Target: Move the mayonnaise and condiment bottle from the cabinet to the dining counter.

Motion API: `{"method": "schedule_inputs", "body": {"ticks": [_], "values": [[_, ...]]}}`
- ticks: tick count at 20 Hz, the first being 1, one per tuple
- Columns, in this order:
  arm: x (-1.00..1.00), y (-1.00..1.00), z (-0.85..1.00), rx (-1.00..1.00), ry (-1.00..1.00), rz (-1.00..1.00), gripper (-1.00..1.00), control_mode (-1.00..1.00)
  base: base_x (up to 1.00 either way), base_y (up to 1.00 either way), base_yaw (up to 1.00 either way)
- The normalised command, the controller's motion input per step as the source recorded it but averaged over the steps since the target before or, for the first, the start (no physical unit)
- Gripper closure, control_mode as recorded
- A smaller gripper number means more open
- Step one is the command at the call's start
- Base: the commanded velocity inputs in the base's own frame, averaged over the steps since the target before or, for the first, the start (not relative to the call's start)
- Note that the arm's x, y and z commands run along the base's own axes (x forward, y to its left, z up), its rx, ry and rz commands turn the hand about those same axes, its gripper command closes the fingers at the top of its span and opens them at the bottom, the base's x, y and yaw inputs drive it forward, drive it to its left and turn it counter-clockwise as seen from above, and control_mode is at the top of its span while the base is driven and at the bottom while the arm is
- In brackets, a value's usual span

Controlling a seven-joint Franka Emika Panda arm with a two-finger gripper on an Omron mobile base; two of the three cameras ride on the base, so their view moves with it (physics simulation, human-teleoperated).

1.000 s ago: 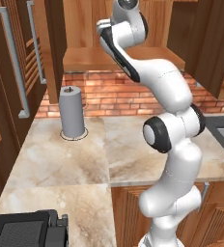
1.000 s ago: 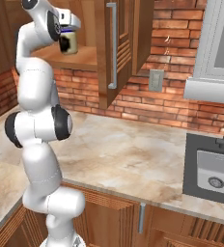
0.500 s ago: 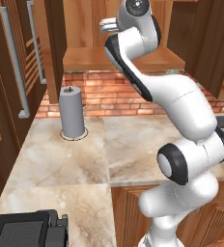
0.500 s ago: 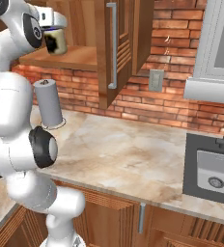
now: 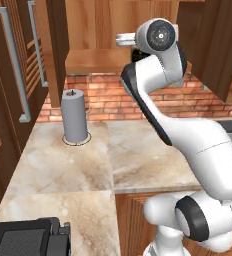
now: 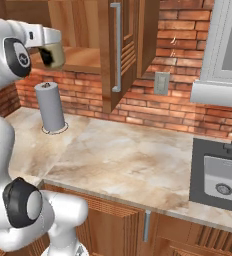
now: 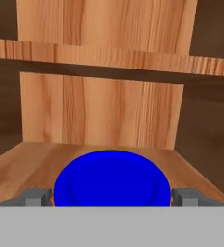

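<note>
The mayonnaise [image 7: 112,179] fills the bottom of the hand view with its blue round lid. It is lifted off the wooden shelf of the cabinet [image 7: 32,161]. My gripper [image 7: 112,197] is closed on it, one fingertip [image 7: 35,197] close beside each edge of the lid. In the right base view the cream jar of mayonnaise [image 6: 57,55] is held in my hand at the open cabinet [image 6: 120,45]. From the left base view my wrist is in front of the cabinet [image 5: 95,60] and covers the jar. The condiment bottle is hidden and the dining counter is out of view.
A grey cylinder [image 5: 74,117] [image 6: 50,107] stands on the marble worktop [image 5: 63,165] below the cabinet. Open cabinet doors with grey bar handles hang on both sides of my arm. A sink [image 6: 223,175] lies at the right, against the brick wall.
The arm's elbow and lower links have swung away from the cabinet, uncovering the grey cylinder in the right base view. The hand has drawn back from the shelf, a little lower; the jaws are as wide as before.
</note>
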Motion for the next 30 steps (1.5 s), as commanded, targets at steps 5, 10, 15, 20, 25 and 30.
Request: {"method": "schedule_inputs", "body": {"ticks": [5,10,15,20,25,30], "values": [[-1.00,-0.18,0.00,0.03,-0.01,-0.07,1.00,-1.00,0.00,0.00,0.00],[-1.00,-0.02,0.00,0.03,0.02,-0.05,1.00,-1.00,0.00,0.00,0.00],[-0.97,0.00,0.00,0.01,0.07,-0.02,1.00,-1.00,0.00,0.00,0.00],[-0.62,0.00,-0.04,0.01,0.12,0.00,1.00,-1.00,0.00,0.00,0.00],[-0.29,0.00,-0.20,0.00,0.18,0.00,1.00,-1.00,0.00,0.00,0.00],[-0.05,-0.03,-0.30,0.00,0.17,0.00,1.00,-1.00,0.00,0.00,0.00]]}}
